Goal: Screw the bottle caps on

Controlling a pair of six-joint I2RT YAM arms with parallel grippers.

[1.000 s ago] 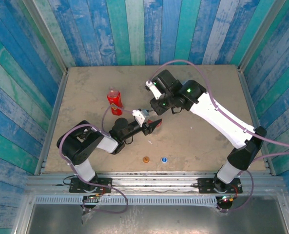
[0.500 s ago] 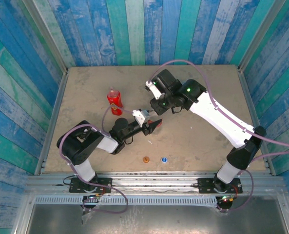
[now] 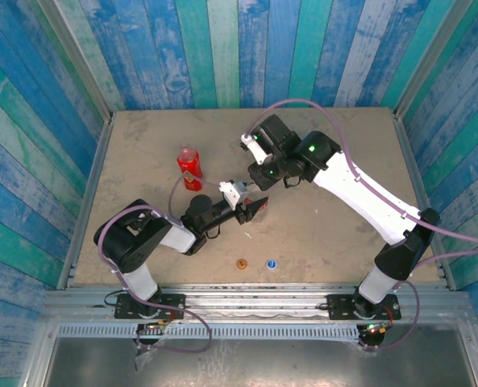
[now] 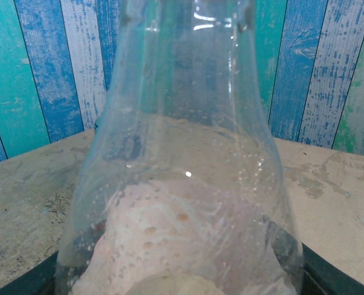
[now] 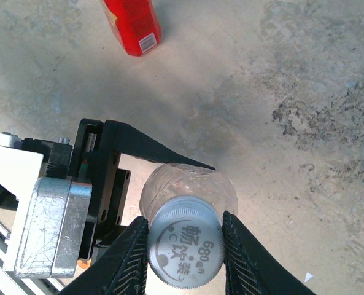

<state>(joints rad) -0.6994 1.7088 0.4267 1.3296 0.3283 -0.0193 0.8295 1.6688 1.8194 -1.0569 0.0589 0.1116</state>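
Note:
A clear bottle [image 4: 182,153] stands upright, held high on its body by my left gripper [image 4: 182,273], which is shut on it. In the right wrist view a white cap [image 5: 186,243] with printed characters sits on top of that bottle [image 5: 188,184]. My right gripper [image 5: 185,220] is shut on the cap, one finger pressing each side of its ribbed rim. From above, the two grippers meet at mid-table, left gripper [image 3: 253,208] below right gripper [image 3: 253,184]. An orange cap [image 3: 241,264] and a blue cap [image 3: 270,263] lie loose near the front edge. The all-red bottle [image 3: 189,168] stands at the left.
A small white scrap [image 3: 249,235] lies between the held bottle and the loose caps. Blue and teal plank walls [image 3: 222,48] close in the table on three sides. The red bottle [image 5: 132,21] stands close to my left gripper's body [image 5: 46,209].

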